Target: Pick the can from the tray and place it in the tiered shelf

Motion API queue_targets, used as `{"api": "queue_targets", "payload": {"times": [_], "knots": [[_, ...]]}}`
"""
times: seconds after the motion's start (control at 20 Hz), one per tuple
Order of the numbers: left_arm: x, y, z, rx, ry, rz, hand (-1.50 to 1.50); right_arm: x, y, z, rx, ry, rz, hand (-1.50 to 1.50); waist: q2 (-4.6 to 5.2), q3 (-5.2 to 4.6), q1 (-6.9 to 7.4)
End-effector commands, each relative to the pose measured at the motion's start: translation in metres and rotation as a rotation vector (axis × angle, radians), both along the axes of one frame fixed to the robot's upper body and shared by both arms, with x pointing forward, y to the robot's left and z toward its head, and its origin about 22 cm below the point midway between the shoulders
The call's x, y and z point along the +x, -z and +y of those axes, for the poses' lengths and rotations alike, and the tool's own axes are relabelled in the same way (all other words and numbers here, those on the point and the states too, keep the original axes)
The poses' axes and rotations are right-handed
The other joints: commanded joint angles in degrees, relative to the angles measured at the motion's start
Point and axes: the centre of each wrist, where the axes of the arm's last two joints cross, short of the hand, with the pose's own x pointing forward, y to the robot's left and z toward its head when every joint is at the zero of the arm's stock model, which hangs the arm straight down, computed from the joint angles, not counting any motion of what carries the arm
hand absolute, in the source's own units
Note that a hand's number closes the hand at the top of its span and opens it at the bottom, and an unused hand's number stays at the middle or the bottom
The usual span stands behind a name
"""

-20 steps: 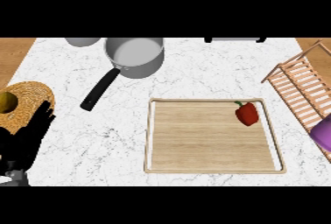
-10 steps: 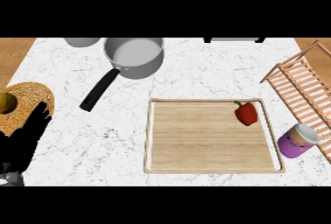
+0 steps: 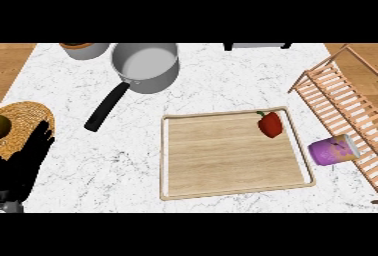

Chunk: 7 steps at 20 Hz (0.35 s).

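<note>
– Left robot hand (image 3: 26, 162): where is it, and does it hold anything?
– Lower left of the frame, black fingers straight and pointing up, grasping nothing, resting just beside the woven basket (image 3: 26, 117). The right robot hand is out of view.
– And the can (image 3: 334, 150)?
– Purple, tipped on its side at the right of the frame. It is off the wooden tray (image 3: 221, 160), just beyond its right rim, against the lower rails of the tiered shelf (image 3: 336, 95). It lies on the white marble surface (image 3: 96, 165).
– What sits on the tray?
– A red pepper (image 3: 271, 124), in its upper right corner.
– Anything else?
– A grey pot (image 3: 148, 65) with a long black handle at upper centre, and a bowl (image 3: 85, 49) at the top edge, left of it.
</note>
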Motion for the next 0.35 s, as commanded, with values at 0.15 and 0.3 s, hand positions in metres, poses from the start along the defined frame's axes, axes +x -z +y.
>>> {"api": "queue_targets", "payload": {"times": [0.15, 0.3], "knots": [[-0.025, 0.006, 0.019, 0.008, -0.050, 0.047, 0.00, -0.046, -0.001, 0.021, 0.064, 0.017, 0.073, -1.50, -2.00, -0.22, -2.56], [-0.026, 0.008, 0.018, 0.017, -0.083, 0.045, 0.00, -0.056, -0.002, 0.013, 0.048, 0.035, 0.119, -1.50, -2.51, -0.09, -4.96]]}}
